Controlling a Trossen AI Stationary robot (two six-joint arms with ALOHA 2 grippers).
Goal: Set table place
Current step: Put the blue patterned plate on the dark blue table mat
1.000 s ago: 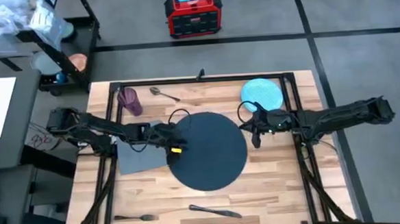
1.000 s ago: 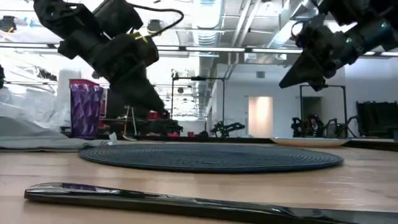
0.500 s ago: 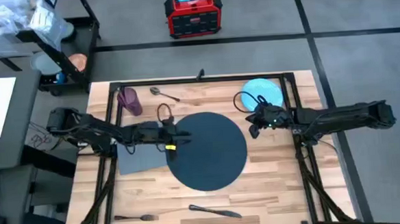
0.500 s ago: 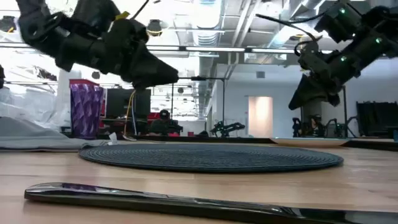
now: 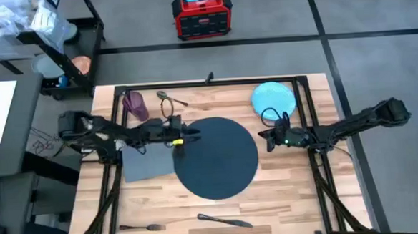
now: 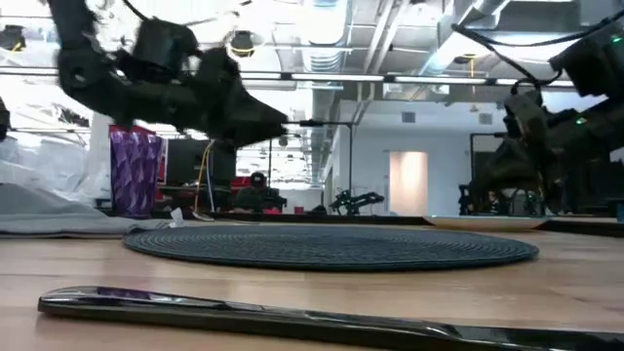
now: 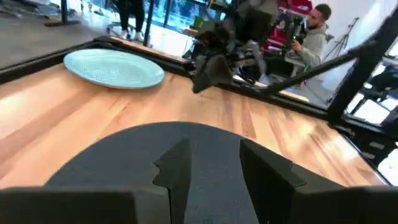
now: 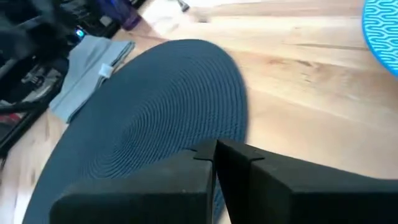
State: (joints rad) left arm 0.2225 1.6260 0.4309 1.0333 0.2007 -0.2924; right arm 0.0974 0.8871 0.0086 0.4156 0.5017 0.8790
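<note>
the place [image 5: 216, 157], a round dark mat, lies flat mid-bench [image 5: 284, 192]. the left gripper [image 5: 194, 138] hovers over its left edge, fingers parted and empty. the right gripper [image 5: 262, 136] hangs just off its right edge, fingers pressed together, near the light blue plate [image 5: 273, 97].

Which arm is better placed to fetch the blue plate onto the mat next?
Right, probably. The right gripper hangs just below the blue plate, on the mat's right side. The left gripper sits over the mat's left edge, the whole mat away from it.
</note>
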